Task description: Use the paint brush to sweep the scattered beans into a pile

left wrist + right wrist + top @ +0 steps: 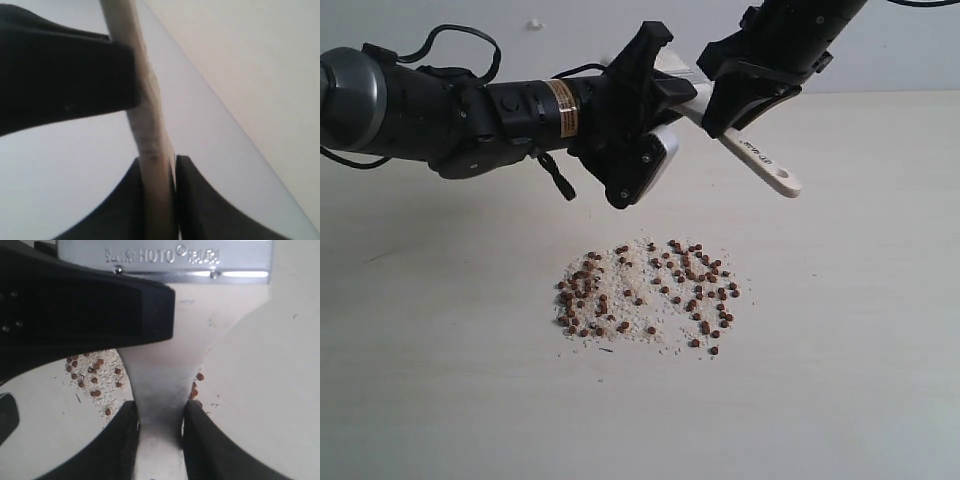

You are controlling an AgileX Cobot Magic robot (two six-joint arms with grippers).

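Observation:
The beans (650, 290) lie scattered on the pale table (860, 330), mixed with whitish grains. Above them both grippers hold the paint brush (766, 166). My right gripper (735, 100) is shut on the pale wooden handle (160, 370) just below the silver ferrule (165, 260). My left gripper (672, 88) reaches in from the left. Its fingers press both flat sides of the handle (150, 130), seen edge-on. The handle's end with its hole points down to the right. The bristles are hidden. Some beans (92, 375) show beneath the brush.
The tabletop stretches bare around the bean patch to the front, left and right. A white wall (570, 30) rises behind the table's far edge. The left arm's dark body (440, 110) hangs over the table's left half.

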